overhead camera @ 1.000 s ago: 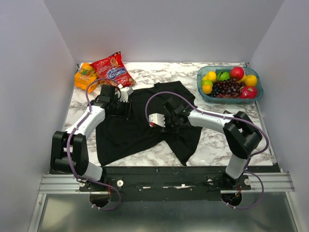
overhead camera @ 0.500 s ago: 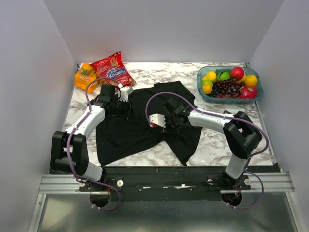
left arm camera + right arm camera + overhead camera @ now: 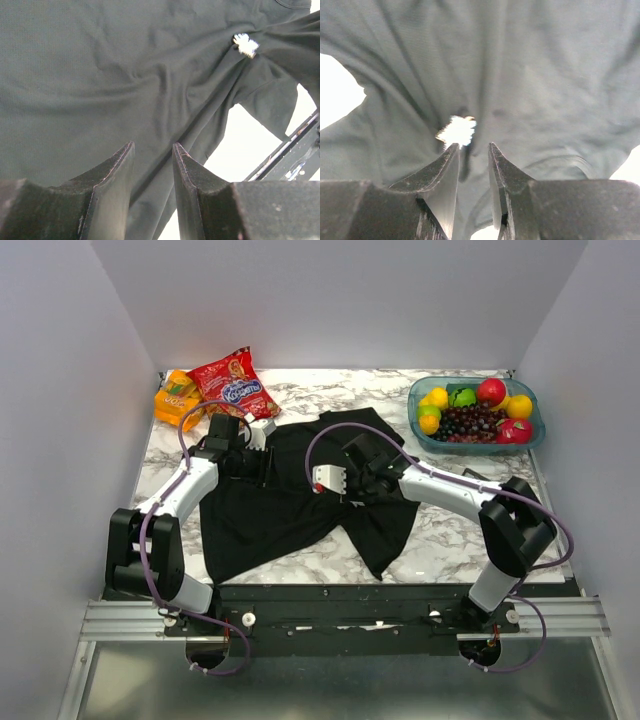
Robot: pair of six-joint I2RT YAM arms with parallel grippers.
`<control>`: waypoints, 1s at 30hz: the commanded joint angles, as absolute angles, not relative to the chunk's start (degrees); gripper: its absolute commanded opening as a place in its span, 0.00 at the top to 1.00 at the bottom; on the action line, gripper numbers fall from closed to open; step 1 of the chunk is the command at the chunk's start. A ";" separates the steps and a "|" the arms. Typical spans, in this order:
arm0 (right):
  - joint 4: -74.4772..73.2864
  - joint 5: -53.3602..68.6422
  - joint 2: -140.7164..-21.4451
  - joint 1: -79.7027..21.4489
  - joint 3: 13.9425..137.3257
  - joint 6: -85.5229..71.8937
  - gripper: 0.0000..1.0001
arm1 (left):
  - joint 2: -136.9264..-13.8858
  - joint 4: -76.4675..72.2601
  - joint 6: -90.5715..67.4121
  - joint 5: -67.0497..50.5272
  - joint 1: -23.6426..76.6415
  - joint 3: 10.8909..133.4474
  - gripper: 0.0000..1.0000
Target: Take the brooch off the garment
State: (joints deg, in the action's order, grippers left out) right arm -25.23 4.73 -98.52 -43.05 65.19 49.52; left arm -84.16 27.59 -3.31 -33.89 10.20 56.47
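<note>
A black shirt [image 3: 270, 520] lies crumpled at the middle of the marble worktop [image 3: 440, 530]. The brooch [image 3: 456, 131] is pinned to it, glinting just at 5 o'clock of the right gripper's fingertips. That gripper's jaws stand a narrow gap apart over a dark fold, and I cannot tell whether they pinch it. The left gripper [image 3: 153, 147] hovers over the shirt's 9 o'clock side with its jaws slightly parted and nothing between them; from its camera the brooch sits towards 1 o'clock. At the worktop's 1 o'clock corner a clear bluish bowl [image 3: 478, 448] holds dark grapes [image 3: 465, 424], red apples [image 3: 491, 391], yellow fruit [image 3: 437, 397] and a green one [image 3: 461, 397]. At 11 o'clock lie a red snack bag [image 3: 233, 382] and an orange pack [image 3: 177, 398].
</note>
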 commanded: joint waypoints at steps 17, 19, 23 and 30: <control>-23.47 7.03 -94.57 -41.05 59.42 58.43 0.61 | -83.41 27.33 -3.17 -35.16 10.11 56.42 0.56; -22.07 7.56 -94.57 -40.96 58.01 63.35 0.58 | -83.58 28.12 -2.20 -34.55 10.11 56.77 0.56; -19.16 6.94 -96.58 -40.96 55.46 67.76 0.53 | -83.85 29.09 -1.50 -34.10 10.11 57.22 0.55; -16.79 7.65 -99.22 -40.96 57.48 67.33 0.50 | -83.15 29.27 -1.14 -33.57 10.11 56.78 0.56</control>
State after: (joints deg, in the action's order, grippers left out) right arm -20.32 6.22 -97.47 -41.23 55.99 65.95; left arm -84.93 28.71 -2.31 -34.26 10.20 56.45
